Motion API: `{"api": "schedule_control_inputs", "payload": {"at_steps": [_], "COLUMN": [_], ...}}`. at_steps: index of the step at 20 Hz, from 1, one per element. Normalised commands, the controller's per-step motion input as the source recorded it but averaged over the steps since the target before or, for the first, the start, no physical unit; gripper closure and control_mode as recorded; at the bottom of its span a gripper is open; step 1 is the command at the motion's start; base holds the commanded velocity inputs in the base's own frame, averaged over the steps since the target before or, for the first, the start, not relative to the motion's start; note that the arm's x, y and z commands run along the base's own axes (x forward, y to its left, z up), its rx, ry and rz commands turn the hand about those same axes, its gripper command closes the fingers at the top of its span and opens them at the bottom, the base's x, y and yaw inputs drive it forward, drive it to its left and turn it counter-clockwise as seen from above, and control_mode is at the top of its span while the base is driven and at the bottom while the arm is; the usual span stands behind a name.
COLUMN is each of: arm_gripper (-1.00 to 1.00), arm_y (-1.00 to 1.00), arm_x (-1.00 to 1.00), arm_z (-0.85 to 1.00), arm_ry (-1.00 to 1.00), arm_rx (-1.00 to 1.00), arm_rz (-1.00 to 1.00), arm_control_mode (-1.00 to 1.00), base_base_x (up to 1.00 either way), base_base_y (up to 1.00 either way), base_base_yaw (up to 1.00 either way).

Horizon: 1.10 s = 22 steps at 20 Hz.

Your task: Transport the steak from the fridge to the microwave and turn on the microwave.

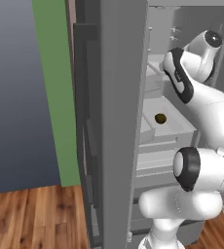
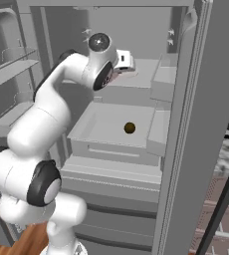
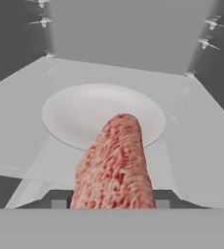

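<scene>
Reaching deep into the open fridge [image 2: 186,149], with the white arm [image 2: 52,109] stretching up from the base toward the upper shelf [image 2: 141,74]. Pinching the steak [image 3: 115,168] in the tool [image 3: 111,204], the pinkish-red meat sticking out between the dark fingertips [image 3: 59,202] and pointing toward the far wall in the hand view. Hanging over the near edge of a round white plate [image 3: 75,112], itself lying flat on that pale shelf; touching the plate or lifted off it, cannot tell. In the right base view, showing just a sliver of plate [image 2: 128,70] beside the wrist.

Below the shelf, lying open: a pale drawer [image 2: 101,124] holding a small dark brown-yellow round item [image 2: 130,128], alone near its middle and well apart from the steak. Seen also in the left base view as the same dark ball [image 1: 160,118] just left of the forearm.

Standing close on the left of the arm, the thick grey door [image 1: 119,121], edge-on and blocking much of the interior in the left base view. Crowding the right side, the other door [image 2: 206,99]. Lying lower down, more pale drawers [image 2: 111,174]. Showing beyond the left door, a green wall strip [image 1: 53,87] and wooden floor [image 1: 31,219].
</scene>
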Motion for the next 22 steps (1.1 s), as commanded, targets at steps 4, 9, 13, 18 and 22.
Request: {"api": "schedule_control_inputs", "payload": {"at_steps": [4, 9, 13, 18, 22], "arm_gripper": [1.00, 1.00, 1.00, 1.00, 1.00], "arm_y": [0.00, 0.00, 0.00, 0.04, 0.06], "arm_x": [-0.62, -0.70, -0.70, -0.66, -0.57], "arm_z": [0.07, 0.01, 0.05, 0.12, 0.16], "arm_ry": [-0.04, -0.10, -0.02, 0.00, 0.00], "arm_rx": [0.00, 0.00, 0.00, 0.00, 0.00], "arm_rz": [0.00, 0.00, 0.00, -0.01, -0.02], "arm_control_mode": [-1.00, -1.00, -1.00, -1.00, -1.00], "base_base_x": [0.00, 0.00, 0.00, 0.00, 0.00], "base_base_y": [0.00, 0.00, 0.00, 0.00, 0.00], "base_base_yaw": [0.00, 0.00, 0.00, 0.00, 0.00]}}
